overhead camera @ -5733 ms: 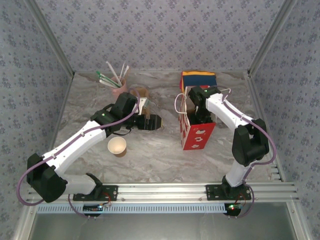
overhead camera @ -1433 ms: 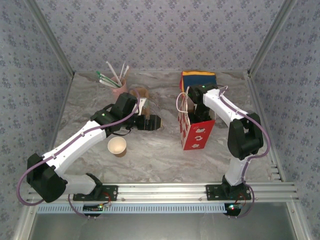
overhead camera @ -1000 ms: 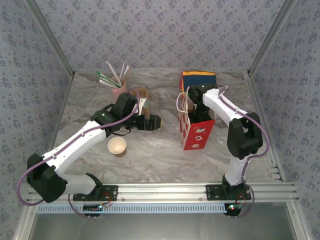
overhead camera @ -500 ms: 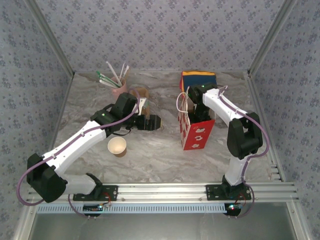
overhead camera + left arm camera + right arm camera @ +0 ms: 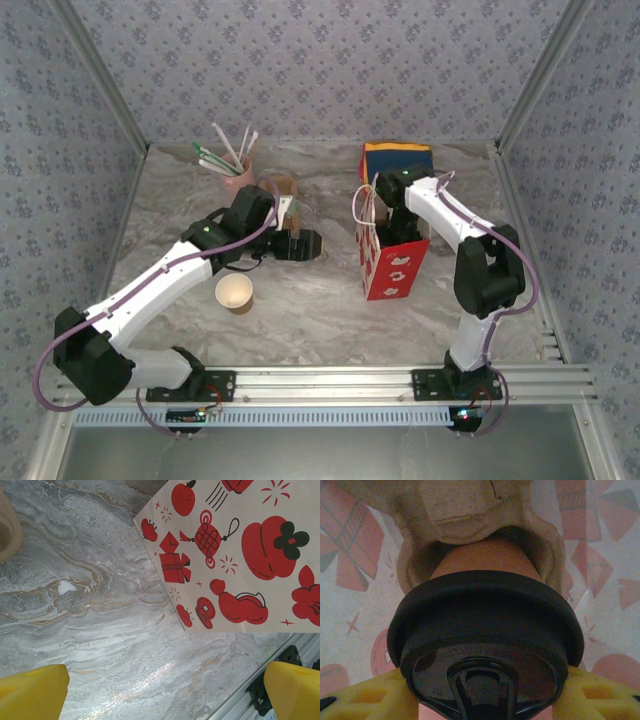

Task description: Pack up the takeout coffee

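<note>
Top external view first: the right arm bends over the red printed paper bag [image 5: 395, 268] standing on the marble table [image 5: 300, 330], and its wrist dips into the bag's open top. From the right wrist camera I see the right gripper [image 5: 485, 700] with its yellow fingers [image 5: 370, 697] closed against either side of the takeout coffee [image 5: 485, 625], pressing on the rim of its black lid. The cup's brown body sits down in a hollow of a pale pulp tray [image 5: 465, 510], and the bag's inner walls, with faint red prints showing through, rise around it. So the coffee is inside the bag, seated in the tray, with the fingers gripping it.

The left arm stretches out across the middle of the table, and the left gripper [image 5: 162, 690] hangs over bare marble just beside the bag's printed side. Its two yellow fingertips are spread as wide as they go, and nothing is between them.

Near the left arm's forearm a lidless paper cup [image 5: 235, 292] stands upright, well apart from the bag. At the back left a pink cup of straws [image 5: 237, 178] stands by itself.
</note>
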Motion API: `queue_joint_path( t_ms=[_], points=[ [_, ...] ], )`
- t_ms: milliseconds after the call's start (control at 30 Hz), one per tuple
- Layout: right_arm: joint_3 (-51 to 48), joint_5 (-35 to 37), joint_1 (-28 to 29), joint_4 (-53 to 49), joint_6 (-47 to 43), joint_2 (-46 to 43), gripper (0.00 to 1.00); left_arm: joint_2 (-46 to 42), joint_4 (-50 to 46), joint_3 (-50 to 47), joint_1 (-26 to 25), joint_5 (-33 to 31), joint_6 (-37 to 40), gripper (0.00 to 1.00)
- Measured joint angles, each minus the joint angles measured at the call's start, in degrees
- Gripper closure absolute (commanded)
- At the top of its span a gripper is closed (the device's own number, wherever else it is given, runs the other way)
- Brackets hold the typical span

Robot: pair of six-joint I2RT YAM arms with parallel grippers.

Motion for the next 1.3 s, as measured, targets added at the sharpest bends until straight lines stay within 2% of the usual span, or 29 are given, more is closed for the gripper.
queue_joint_path(
  t_ms=[1300],
  points=[
    [0.9,0.7,0.4,-0.3,0.1,-0.1,0.36,0.0,0.0,0.0,0.0,0.0,0.0,0.0]
  ],
)
